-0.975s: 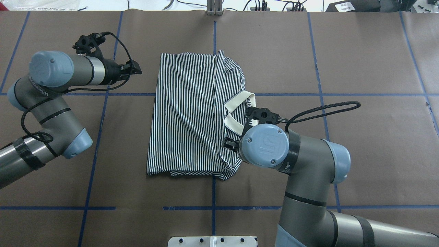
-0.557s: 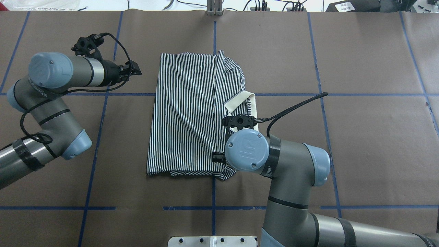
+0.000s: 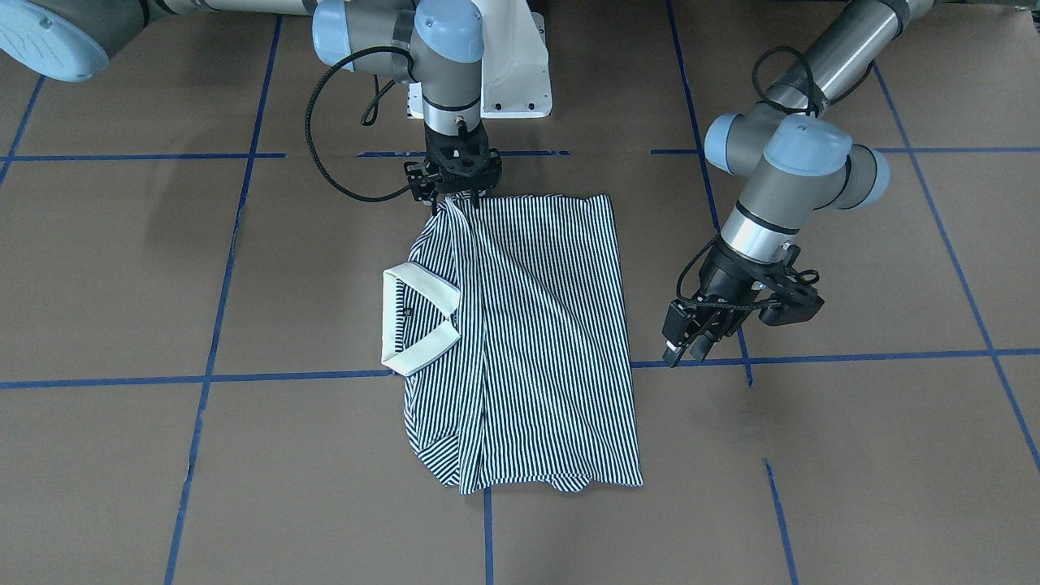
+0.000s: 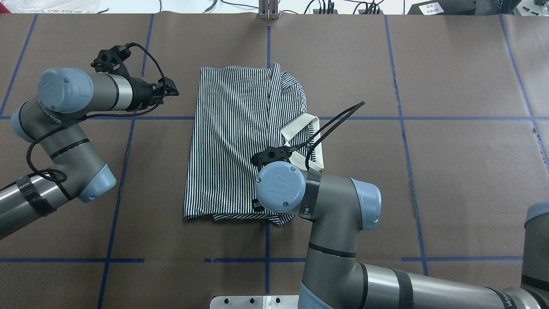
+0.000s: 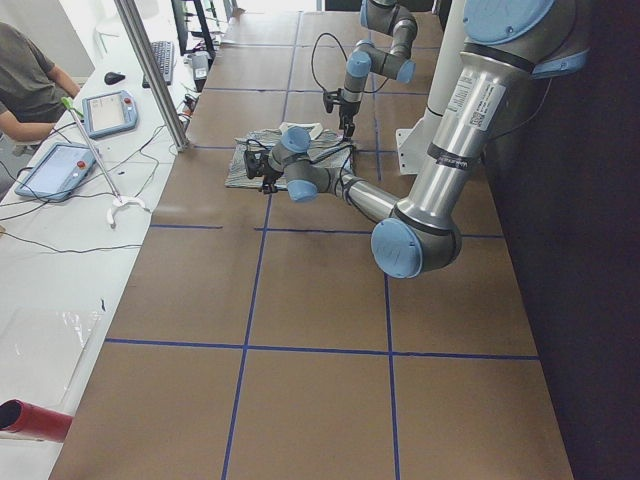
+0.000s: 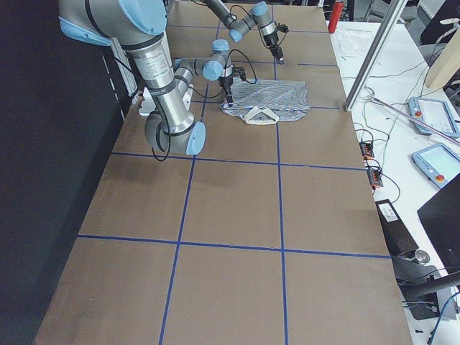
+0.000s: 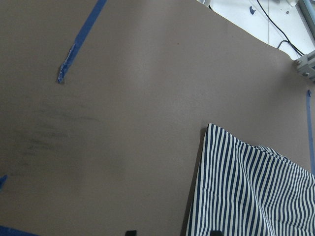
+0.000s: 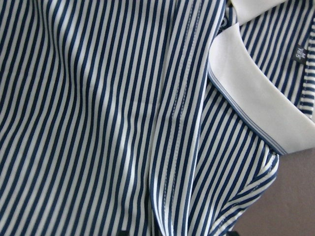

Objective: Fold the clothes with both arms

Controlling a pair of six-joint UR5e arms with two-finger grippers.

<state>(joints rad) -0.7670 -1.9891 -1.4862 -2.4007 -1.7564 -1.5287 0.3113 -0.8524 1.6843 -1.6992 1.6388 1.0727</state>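
**Fold in preparation.** Striped polo shirt [image 4: 231, 141], part-folded, lies flat at the centre of the paper-covered worktop [image 4: 450, 171]. In the overhead view its cream collar [image 4: 300, 124] is at the 3 o'clock edge. The right arm's fingers [image 3: 471, 192] sit low over the hem at the shirt's 5 o'clock; they are part open, not yet clenched on cloth. The left arm's fingers [image 3: 676, 340] hover released and empty, just off the 10 o'clock corner. For a clean fold, each arm should probably pinch every layer at its corner. Both should then lift and travel together, keeping the edge taut and level.
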